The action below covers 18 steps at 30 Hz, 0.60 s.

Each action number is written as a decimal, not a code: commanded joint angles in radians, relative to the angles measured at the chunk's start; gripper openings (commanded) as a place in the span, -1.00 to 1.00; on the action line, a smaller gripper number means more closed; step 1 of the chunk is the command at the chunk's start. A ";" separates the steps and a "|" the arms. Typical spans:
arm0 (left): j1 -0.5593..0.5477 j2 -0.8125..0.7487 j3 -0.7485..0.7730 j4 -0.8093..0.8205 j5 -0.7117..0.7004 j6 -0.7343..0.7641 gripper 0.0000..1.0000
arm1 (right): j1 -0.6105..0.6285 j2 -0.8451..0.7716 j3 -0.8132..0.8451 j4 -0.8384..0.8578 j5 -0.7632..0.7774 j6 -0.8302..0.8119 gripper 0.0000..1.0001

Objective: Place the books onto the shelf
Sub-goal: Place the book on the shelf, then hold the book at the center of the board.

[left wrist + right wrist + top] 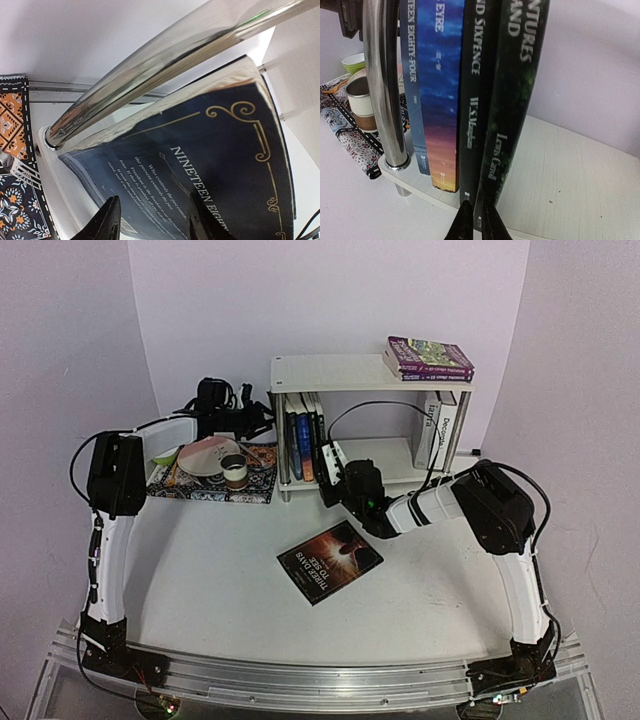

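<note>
The shelf [370, 373] stands at the middle of the bench's back edge. At the left end of its lower tier four books stand upright, packed against the front-left chrome leg [382, 85]. From the leg they are a dark blue book [410, 75], a blue-orange book [440, 100], a black book [475, 100] and a green book [512, 100]. At the right end of that tier stands a thick white book [447, 428] with a thinner one beside it. Two purple paperbacks [430, 358] lie stacked flat on the right corner of the top tier. One dark book [330, 562] lies cover up mid-bench, well apart from the shelf.

My right gripper [477, 225] reaches in low from the front. Its pincer is drawn almost together with nothing between the tips, which sit at the foot of the black and green spines. My left gripper [152, 222] is at the shelf's left end, about half open and facing the dark blue cover. I cannot tell whether it touches.

Right of the green book the lower tier is bare board as far as the right-hand pair. A patterned mat [215, 485] with dishes lies just left of the shelf.
</note>
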 commanded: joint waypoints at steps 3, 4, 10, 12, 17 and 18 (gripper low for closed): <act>-0.004 0.006 0.062 0.030 0.026 -0.010 -0.10 | -0.008 -0.010 0.080 0.059 0.020 -0.015 -0.86; -0.004 0.006 0.062 0.030 0.026 -0.011 -0.10 | -0.012 -0.008 0.083 0.057 0.016 -0.011 -0.86; -0.004 0.006 0.062 0.030 0.028 -0.011 -0.10 | -0.021 0.008 0.107 0.048 -0.009 -0.005 -0.86; -0.005 0.006 0.064 0.029 0.027 -0.012 -0.10 | -0.023 0.014 0.116 0.044 -0.011 -0.002 -0.86; -0.005 0.001 0.055 0.030 0.029 -0.014 -0.10 | -0.025 0.005 0.113 0.032 -0.061 0.015 -0.83; -0.004 -0.003 0.049 0.030 0.030 -0.014 -0.10 | -0.023 -0.002 0.106 0.030 -0.078 0.023 -0.78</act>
